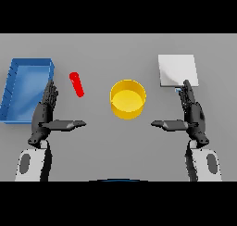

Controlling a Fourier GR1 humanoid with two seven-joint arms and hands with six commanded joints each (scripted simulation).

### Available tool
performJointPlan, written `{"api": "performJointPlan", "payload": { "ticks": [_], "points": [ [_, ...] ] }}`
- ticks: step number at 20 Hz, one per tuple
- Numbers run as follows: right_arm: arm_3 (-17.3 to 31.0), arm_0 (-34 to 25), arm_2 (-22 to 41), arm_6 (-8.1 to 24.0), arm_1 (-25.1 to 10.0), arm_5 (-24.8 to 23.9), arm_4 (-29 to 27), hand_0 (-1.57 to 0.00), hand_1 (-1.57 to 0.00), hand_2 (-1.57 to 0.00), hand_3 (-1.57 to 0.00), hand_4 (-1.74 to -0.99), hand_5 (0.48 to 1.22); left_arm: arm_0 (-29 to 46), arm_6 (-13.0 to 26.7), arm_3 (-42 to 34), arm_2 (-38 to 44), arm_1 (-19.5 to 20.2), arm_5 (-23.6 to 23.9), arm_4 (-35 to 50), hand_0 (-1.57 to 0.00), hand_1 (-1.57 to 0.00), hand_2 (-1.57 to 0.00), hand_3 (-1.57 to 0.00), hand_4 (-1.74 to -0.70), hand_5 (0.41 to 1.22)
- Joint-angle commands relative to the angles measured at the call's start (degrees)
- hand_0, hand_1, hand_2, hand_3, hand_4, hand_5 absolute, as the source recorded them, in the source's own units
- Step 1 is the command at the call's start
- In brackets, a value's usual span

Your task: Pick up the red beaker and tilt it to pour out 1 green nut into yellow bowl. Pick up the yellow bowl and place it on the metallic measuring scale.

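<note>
A red beaker (77,84) stands on the grey table, a slim cylinder left of centre. The yellow bowl (127,98) stands in the middle, and I see nothing inside it. The metallic measuring scale (177,70) is a pale square plate at the back right. My left hand (45,111) hovers open in front of and left of the beaker, fingers straight, thumb pointing right. My right hand (192,111) is open too, in front of the scale, its fingertips reaching the scale's near edge. No green nut is visible.
A blue tray (13,88) with raised walls lies at the far left, just behind my left hand.
</note>
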Motion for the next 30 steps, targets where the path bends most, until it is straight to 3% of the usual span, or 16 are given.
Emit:
{"api": "performJointPlan", "payload": {
  "ticks": [1,6,8,9,11,16,22,30],
  "points": [
    [0.0,-0.02,-0.02,0.03,-0.01,-0.04,-0.03,0.0,0.0,0.0,0.0,-1.245,0.681,-0.2,0.13,0.13,0.08,0.03,0.08,0.04,0.0,0.0,0.0,0.0,-1.2,0.652],
    [0.13,-0.21,-0.17,0.43,-0.29,0.06,-0.06,0.0,0.0,0.0,0.0,-1.245,0.681,-2.48,0.69,2.32,0.9,0.29,0.14,0.31,0.0,0.0,0.0,0.0,-1.2,0.652],
    [-3.89,3.8,4.0,-6.34,-3.95,-1.65,9.47,0.0,0.0,0.0,0.0,-1.242,0.678,0.55,-0.2,-1.96,-2.77,2.63,-0.4,-4.47,0.0,0.0,0.0,0.0,-1.21,0.649],
    [-5.26,5.35,5.05,-7.42,-4.74,-1.73,11.46,0.0,0.0,0.0,0.0,-1.239,0.679,0.77,0.86,-3.54,-3.1,3.72,-0.62,-5.09,0.0,0.0,0.0,0.0,-1.21,0.65],
    [-6.94,5.52,6.2,-5.64,-4.99,-2.52,13.91,0.0,0.0,0.0,0.0,-1.235,0.678,1.62,3.32,-5.37,-4.28,4.04,-0.87,-5.94,0.0,0.0,0.0,0.0,-1.22,0.658],
    [-8.0,6.81,6.67,-6.2,-4.61,-1.51,12.93,0.0,0.0,0.0,0.0,-1.254,0.682,1.24,4.14,-5.18,-5.61,4.27,-1.25,-7.52,0.0,0.0,0.0,0.0,-1.25,0.679],
    [-8.69,6.72,6.01,-6.1,-4.2,-0.64,10.69,0.0,0.0,0.0,0.0,-1.304,0.678,-7.9,3.21,6.71,-3.49,3.47,-1.41,-7.33,0.0,0.0,0.0,0.0,-1.38,0.738],
    [-7.75,5.98,5.67,-5.26,-3.8,-0.64,10.17,0.0,0.0,0.0,0.0,-1.341,0.689,-17.38,0.12,21.87,0.2,2.91,-0.33,-7.47,0.0,0.0,0.0,0.0,-1.34,0.717]
  ]
}}
